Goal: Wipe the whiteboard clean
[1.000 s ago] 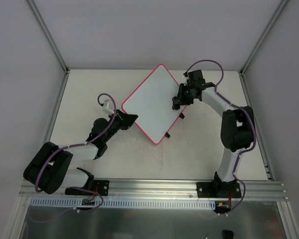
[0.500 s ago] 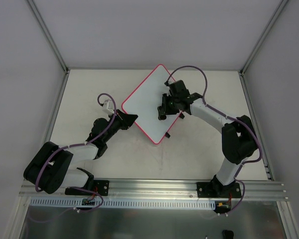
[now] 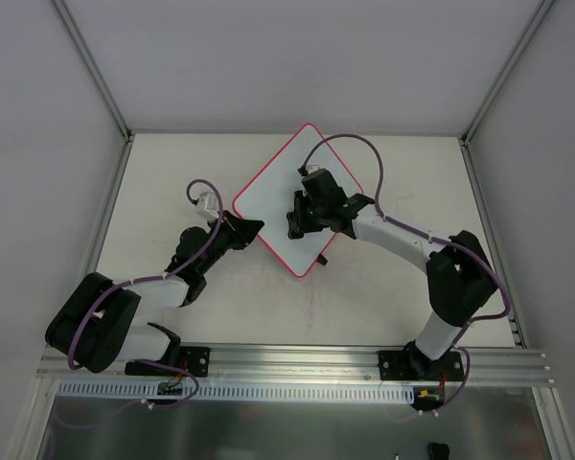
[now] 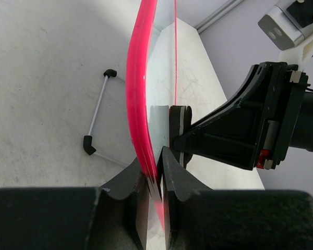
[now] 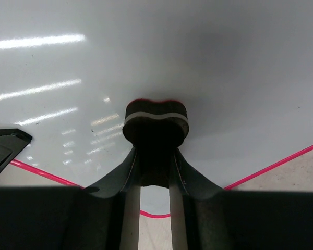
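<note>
The whiteboard [image 3: 283,196], white with a red-pink rim, lies diamond-wise on the table's far middle. My left gripper [image 3: 252,230] is shut on its near-left rim [image 4: 138,99]; the jaws pinch the edge in the left wrist view [image 4: 155,179]. My right gripper [image 3: 300,216] is shut on a small black eraser block [image 5: 156,125] with a white stripe and presses it onto the board's white face [image 5: 224,67]. The eraser also shows in the left wrist view [image 4: 177,125]. No writing shows on the board.
A thin grey rod with black ends [image 4: 96,117] lies on the table by the board's near-right edge; two black tabs [image 3: 323,261] stick out there. Metal frame posts and white walls bound the table. The aluminium rail [image 3: 297,359] runs along the near edge.
My right gripper has slid the eraser leftward across the board, from its right corner toward the middle. The left gripper and the board have stayed put.
</note>
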